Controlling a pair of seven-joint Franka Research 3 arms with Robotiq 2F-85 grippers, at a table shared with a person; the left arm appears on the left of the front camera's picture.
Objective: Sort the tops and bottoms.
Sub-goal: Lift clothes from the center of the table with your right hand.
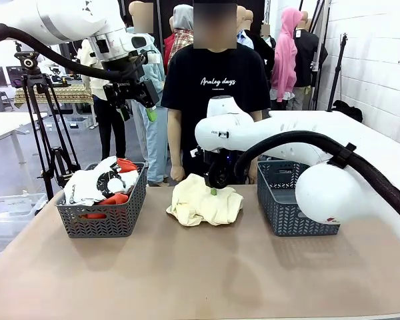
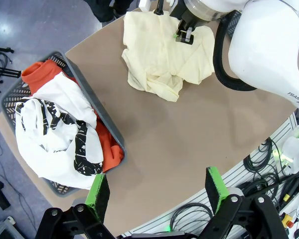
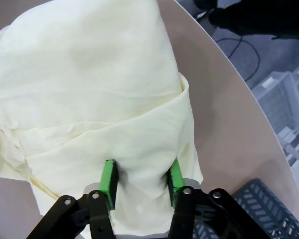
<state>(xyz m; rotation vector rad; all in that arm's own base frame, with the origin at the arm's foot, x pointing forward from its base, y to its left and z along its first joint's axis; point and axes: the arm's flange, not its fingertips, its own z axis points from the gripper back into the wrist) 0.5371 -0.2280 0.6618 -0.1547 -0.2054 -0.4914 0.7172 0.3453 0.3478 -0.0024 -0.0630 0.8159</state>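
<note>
From my station I see the right claw (image 3: 141, 185) down on the crumpled pale yellow cloth garment (image 1: 205, 200), its green pads pressed into a fold with a ridge of cloth between them; I cannot tell whether that pinch is firm. Just to that claw's right in the front view stands a dark grey plastic lattice basket (image 1: 295, 200), and well off to its left a matching grey lattice basket (image 1: 105, 217) holds the white garment with black print (image 2: 55, 134) piled over the orange-red garment (image 2: 112, 149). Directly beyond the claw, a person in a black T-shirt with white lettering (image 1: 215, 83) stands at the far edge, hands near the table. The right arm reaches across from the right, its thick black cable (image 1: 307, 143) arching over the near basket. The left claw (image 2: 157, 191) hangs high, spread wide and holding nothing. The brown tabletop (image 1: 200, 267) is smooth; a black tripod (image 1: 47, 120) stands behind at the left.
</note>
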